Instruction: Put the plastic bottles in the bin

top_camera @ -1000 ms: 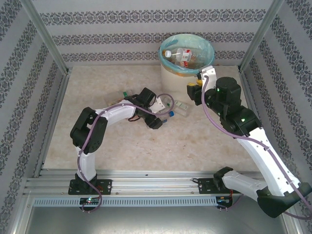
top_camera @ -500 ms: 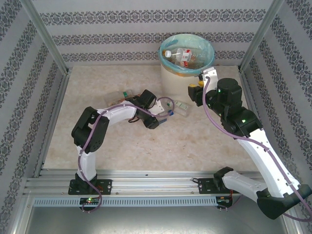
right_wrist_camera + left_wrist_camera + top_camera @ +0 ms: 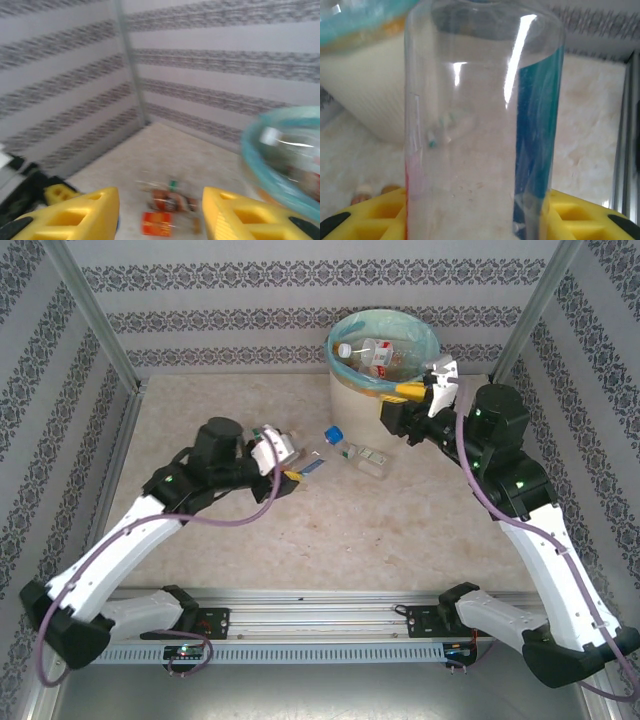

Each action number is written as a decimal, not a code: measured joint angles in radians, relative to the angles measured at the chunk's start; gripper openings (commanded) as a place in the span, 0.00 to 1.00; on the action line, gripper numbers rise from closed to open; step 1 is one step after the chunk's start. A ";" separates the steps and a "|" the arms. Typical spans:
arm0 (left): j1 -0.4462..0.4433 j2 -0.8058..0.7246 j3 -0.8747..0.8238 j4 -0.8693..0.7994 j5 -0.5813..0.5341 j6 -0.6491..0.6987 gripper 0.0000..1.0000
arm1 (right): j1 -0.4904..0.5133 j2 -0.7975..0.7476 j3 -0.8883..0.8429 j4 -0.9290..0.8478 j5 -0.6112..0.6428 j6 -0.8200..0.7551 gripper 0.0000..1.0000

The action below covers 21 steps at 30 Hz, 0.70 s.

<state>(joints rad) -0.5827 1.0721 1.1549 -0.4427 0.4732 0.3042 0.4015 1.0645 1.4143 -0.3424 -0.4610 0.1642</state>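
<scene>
the left gripper point(image 3: 290, 468) is clamped on a small clear plastic bottle with a blue cap and a blue-teal label point(image 3: 316, 460). the left wrist view has the bottle's body point(image 3: 480, 125) standing up between the yellow fingers point(image 3: 580, 217). it is low over the beige stone-patterned table point(image 3: 350, 530), well short of the round cream-white bin with a teal bag liner point(image 3: 350, 400). so the step in hand looks like the carry: the bottle is gripped and now needs to go to the bin.

the right gripper point(image 3: 415, 392) hangs beside the bin's near rim with its fingers apart and nothing between them point(image 3: 160, 215). several clear bottles with red labels point(image 3: 375, 352) lie inside the bin. another clear bottle with a pale label point(image 3: 368, 458) lies on the table between the held bottle and the bin.

the next move calls for handing the held bottle over to the right gripper. the right arm is close by, so it probably needs to come in and take the bottle.
</scene>
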 measured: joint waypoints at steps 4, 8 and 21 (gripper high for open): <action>0.000 -0.009 -0.020 0.085 0.044 -0.036 0.44 | 0.063 0.060 0.035 0.043 -0.153 0.030 0.54; 0.000 -0.002 -0.028 0.131 0.081 -0.051 0.44 | 0.130 0.087 0.041 0.044 -0.222 0.033 0.53; 0.000 -0.082 -0.097 0.237 0.177 -0.083 0.44 | 0.168 0.110 0.045 0.035 -0.257 0.032 0.45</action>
<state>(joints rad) -0.5827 0.9905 1.0576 -0.2058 0.6502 0.2214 0.5694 1.1748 1.4597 -0.3077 -0.7185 0.1967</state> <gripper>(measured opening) 0.455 0.464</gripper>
